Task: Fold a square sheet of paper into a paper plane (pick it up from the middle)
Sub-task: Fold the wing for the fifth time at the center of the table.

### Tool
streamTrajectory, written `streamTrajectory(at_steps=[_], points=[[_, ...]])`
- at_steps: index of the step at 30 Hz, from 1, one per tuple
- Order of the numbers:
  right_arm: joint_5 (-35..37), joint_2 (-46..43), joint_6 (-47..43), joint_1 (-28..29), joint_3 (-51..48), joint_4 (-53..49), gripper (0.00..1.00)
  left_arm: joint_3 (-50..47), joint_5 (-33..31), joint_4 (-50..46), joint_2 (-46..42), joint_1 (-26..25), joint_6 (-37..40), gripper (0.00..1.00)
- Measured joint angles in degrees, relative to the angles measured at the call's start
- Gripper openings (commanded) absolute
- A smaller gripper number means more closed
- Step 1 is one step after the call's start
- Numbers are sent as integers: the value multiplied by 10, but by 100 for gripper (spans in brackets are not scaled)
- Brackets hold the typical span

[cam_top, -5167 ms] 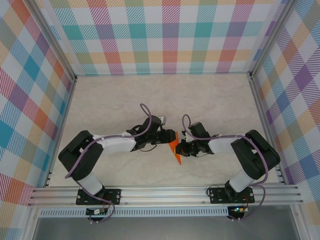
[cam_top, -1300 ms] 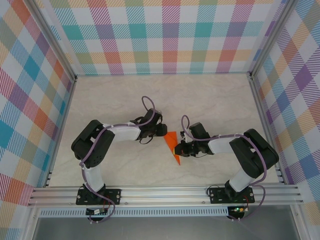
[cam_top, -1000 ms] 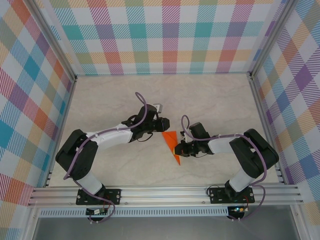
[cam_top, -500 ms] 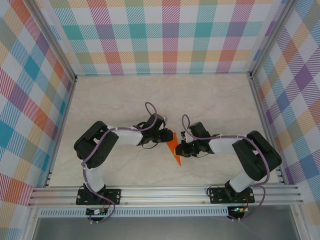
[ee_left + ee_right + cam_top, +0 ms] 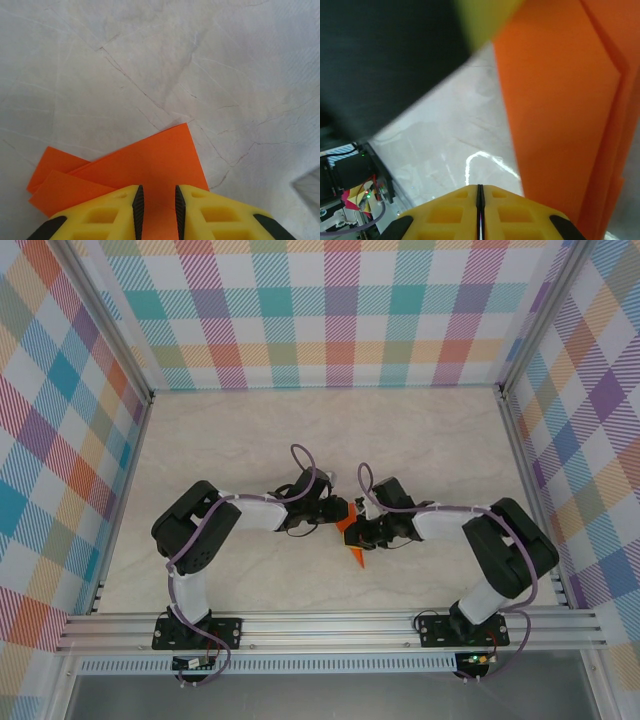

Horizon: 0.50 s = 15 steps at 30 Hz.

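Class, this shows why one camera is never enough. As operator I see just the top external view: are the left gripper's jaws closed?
Observer: Not fully. On the left gripper they stand slightly apart, the orange paper showing through the gap.
Operator: And the other arm's?
Observer: The right gripper is shut, the paper beside its fingers, not between them.
Operator: Is the paper one layer?
Observer: No; the left wrist view shows two offset layers at its left end.
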Motion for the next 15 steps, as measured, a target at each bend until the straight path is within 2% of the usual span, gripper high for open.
streamTrajectory(at_steps=[7, 15], points=[[-5, 23, -2, 0, 0, 2, 13, 0, -4, 0, 0, -1, 0, 25], [-3, -38, -9, 0, -40, -21, 18, 0, -7, 0, 0, -1, 0, 25]])
